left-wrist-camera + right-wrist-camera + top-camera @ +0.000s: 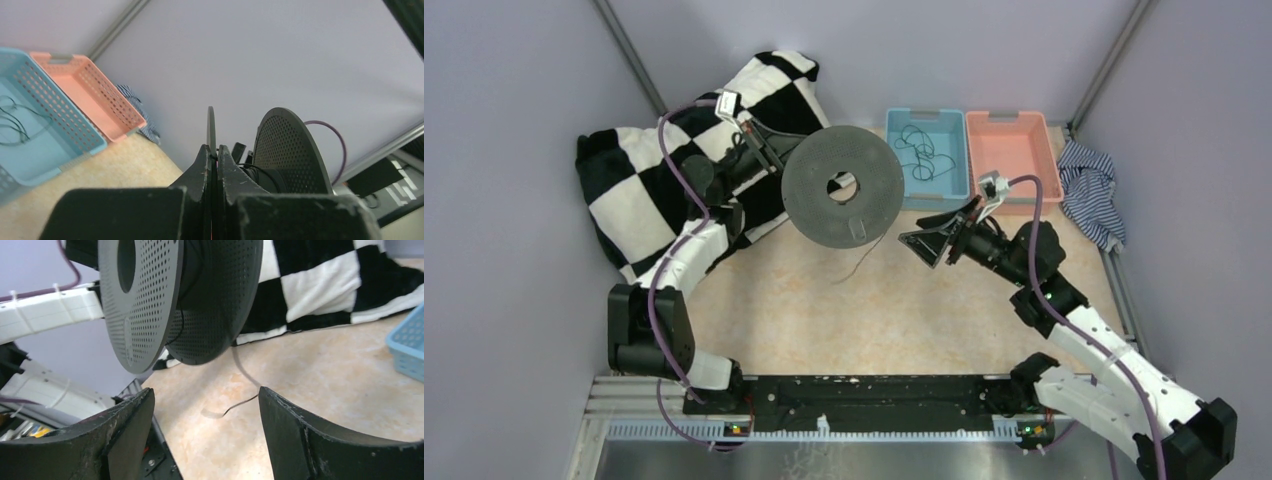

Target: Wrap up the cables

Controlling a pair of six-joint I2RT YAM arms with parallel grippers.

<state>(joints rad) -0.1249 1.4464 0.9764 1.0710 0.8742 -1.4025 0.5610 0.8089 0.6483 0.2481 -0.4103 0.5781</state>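
Robot arms: two, left arm (686, 250) and right arm (1104, 345)
Dark grey perforated round spool (809, 190): one, far centre
Perforated plastic baskets: two, far right, blue basket (927, 114) and salmon-pink basket (1014, 116)
Cloths: two, black-and-white checked blanket (624, 190) far left, blue striped cloth (1089, 190) far right
Thin black cables: tangle (921, 155) in the blue basket, number of strands not countable; one loose strand (865, 260) hanging from the spool

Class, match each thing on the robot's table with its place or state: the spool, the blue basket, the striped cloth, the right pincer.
Things:
1 spool
2 blue basket
3 striped cloth
4 right pincer

Places or states:
A open, holding nothing
B clamped in the left pincer
C holds loose cables
D right of the pink basket

Pairs: 1-B, 2-C, 3-D, 4-A
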